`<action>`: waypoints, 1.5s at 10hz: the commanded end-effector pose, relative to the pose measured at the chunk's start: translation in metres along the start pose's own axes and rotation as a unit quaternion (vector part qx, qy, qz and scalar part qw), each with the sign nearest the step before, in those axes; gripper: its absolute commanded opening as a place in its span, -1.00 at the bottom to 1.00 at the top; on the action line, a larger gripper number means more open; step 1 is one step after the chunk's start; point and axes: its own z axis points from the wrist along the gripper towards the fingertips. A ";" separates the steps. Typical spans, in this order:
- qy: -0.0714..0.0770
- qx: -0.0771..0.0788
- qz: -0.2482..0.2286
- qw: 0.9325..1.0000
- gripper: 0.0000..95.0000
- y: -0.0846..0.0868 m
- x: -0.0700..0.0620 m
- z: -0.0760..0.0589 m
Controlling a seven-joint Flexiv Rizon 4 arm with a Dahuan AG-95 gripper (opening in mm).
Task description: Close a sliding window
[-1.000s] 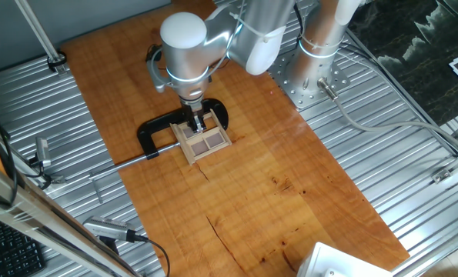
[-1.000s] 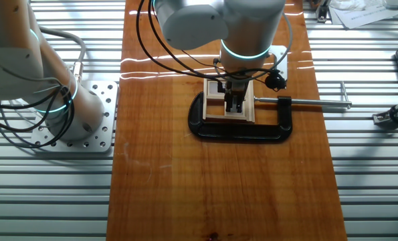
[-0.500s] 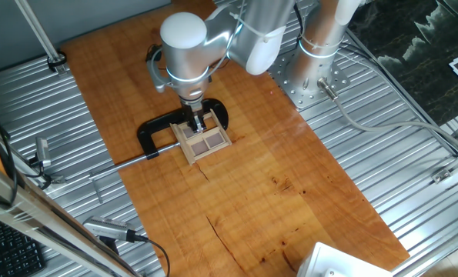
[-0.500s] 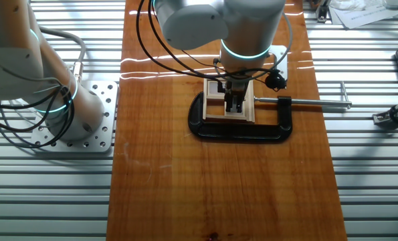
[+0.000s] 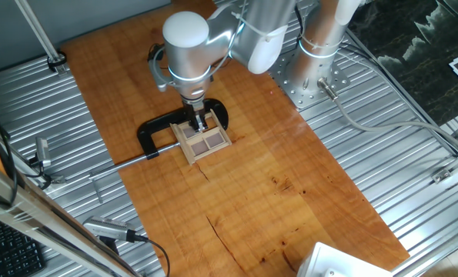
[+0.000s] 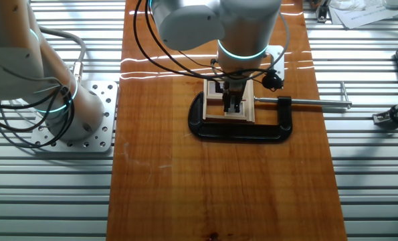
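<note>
Window (image 5: 205, 141), clamped (image 6: 239, 128) flat on desk (image 5: 290, 192) directly under claw (image 6: 233, 106): claw fingers near-closed on inner sash, grip unclear; advise a straight, level push along the frame track.

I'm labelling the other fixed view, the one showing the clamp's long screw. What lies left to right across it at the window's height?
Robot base plate → sliding window → clamp screw handle.
</note>
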 end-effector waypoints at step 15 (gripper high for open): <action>-0.002 0.001 -0.004 1.000 -1.00 0.000 0.019 0.004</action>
